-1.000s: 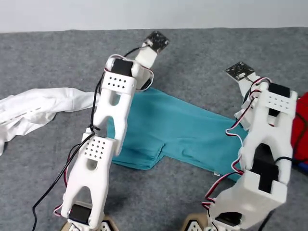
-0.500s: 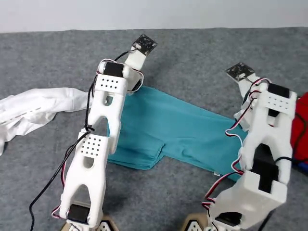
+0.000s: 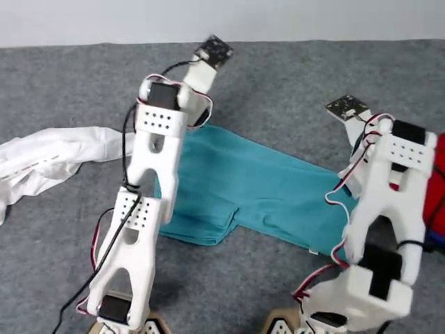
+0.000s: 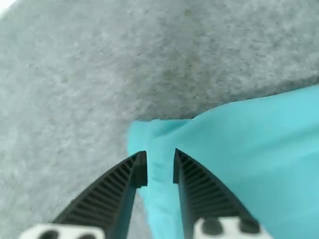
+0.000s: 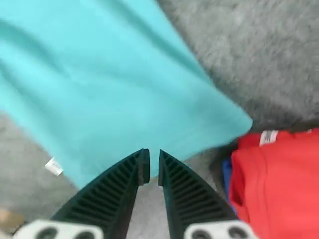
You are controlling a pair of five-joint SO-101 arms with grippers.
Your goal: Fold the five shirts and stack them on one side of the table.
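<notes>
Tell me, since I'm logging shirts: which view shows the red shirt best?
Right wrist view: the red shirt lies broad beside the teal shirt. The high view shows a strip behind the right arm; the left wrist view faces the teal shirt.

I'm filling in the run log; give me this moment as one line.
teal shirt spread flat | left gripper slightly open over its corner | right gripper closed above its edge | white shirt, red shirt aside

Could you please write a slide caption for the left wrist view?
Left hand, slightly open, at a corner of the teal shirt lying on the grey table.
</notes>
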